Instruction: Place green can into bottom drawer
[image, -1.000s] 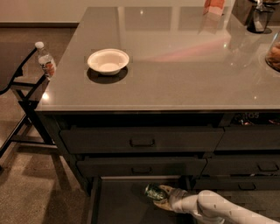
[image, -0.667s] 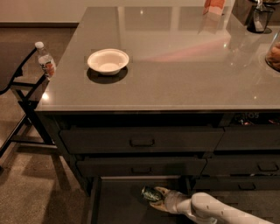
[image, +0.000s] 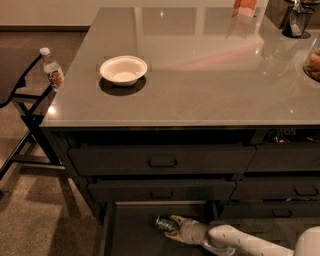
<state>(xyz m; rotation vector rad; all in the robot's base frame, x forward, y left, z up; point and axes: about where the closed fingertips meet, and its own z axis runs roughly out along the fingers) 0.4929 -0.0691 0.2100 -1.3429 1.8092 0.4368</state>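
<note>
Fingers (image: 176, 218) clamp the green can (image: 163, 223), and your gripper (image: 169, 226) has carried it a little further left, low over the bottom drawer (image: 132, 232) floor. You're well inside now; letting go looks like the only step left.

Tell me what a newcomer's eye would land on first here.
The white bowl on the grey countertop, left of centre, stands out first. At bottom centre, the pale claw holds the green can inside the open bottom drawer. A water bottle stands off the counter's left edge.
</note>
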